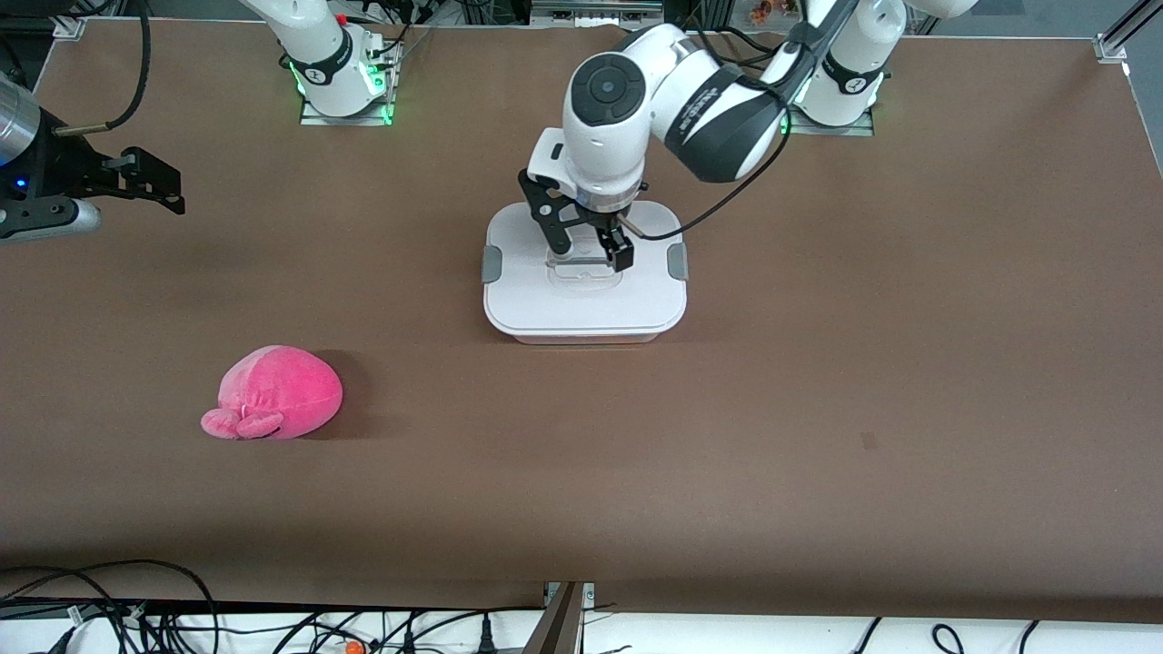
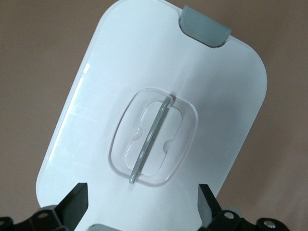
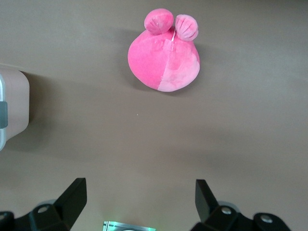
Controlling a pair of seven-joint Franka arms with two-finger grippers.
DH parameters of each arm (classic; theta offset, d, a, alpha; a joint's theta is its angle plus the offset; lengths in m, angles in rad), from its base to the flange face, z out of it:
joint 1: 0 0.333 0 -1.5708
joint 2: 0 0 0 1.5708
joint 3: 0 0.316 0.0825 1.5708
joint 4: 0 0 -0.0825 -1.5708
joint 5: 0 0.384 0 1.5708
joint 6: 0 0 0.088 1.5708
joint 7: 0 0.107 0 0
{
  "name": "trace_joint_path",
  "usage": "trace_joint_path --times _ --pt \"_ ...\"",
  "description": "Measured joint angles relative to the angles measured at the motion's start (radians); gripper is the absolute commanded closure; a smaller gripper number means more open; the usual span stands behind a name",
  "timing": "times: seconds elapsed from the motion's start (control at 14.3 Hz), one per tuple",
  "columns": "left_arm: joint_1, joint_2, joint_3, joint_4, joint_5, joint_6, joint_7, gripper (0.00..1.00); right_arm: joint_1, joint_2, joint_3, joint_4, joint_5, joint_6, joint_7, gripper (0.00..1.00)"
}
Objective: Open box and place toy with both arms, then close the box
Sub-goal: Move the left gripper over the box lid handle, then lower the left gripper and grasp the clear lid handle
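Left claw (image 1: 589, 247) spread over the smooth white-lidded box (image 1: 581, 304); right claw (image 1: 150, 186) spread above table; fuzzy round toy (image 1: 275, 392) apart.

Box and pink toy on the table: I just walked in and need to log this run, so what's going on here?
The left gripper hangs open just over the handle in the lid of the box, which is shut. The toy lies untouched on the table, nearer the front camera than the box, toward the right arm's end. The right gripper waits open in the air above that end of the table.
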Motion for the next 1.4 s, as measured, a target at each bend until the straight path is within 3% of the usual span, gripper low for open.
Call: trace_joint_path --times 0.28,0.91,1.05,1.12,1.19,1.26,1.4 --pt "-0.071 0.024 -0.001 -0.002 0.129 0.016 0.036 0.00 0.000 0.000 0.001 0.000 0.000 0.001 0.000 0.00" --pt "-0.087 0.091 0.000 -0.009 0.170 0.072 0.094 0.03 0.000 0.000 0.001 0.000 0.000 0.004 0.000 0.00" --pt "-0.089 0.091 0.000 -0.009 0.170 0.071 0.094 0.38 0.000 0.000 0.001 0.000 0.000 0.004 0.000 0.00" --pt "-0.091 0.091 0.000 -0.009 0.170 0.068 0.095 0.76 0.000 0.000 0.001 0.000 0.000 0.004 0.000 0.00" --pt "-0.094 0.091 0.000 -0.009 0.173 0.065 0.096 0.93 0.000 0.000 0.001 0.000 0.000 0.004 0.000 0.00" --pt "-0.098 0.091 0.000 -0.009 0.178 0.064 0.096 1.00 0.000 0.000 0.001 0.000 0.000 0.004 0.000 0.00" --pt "-0.107 0.091 0.000 -0.009 0.182 0.062 0.096 1.00 0.000 0.000 0.001 0.000 0.000 0.004 0.000 0.00"
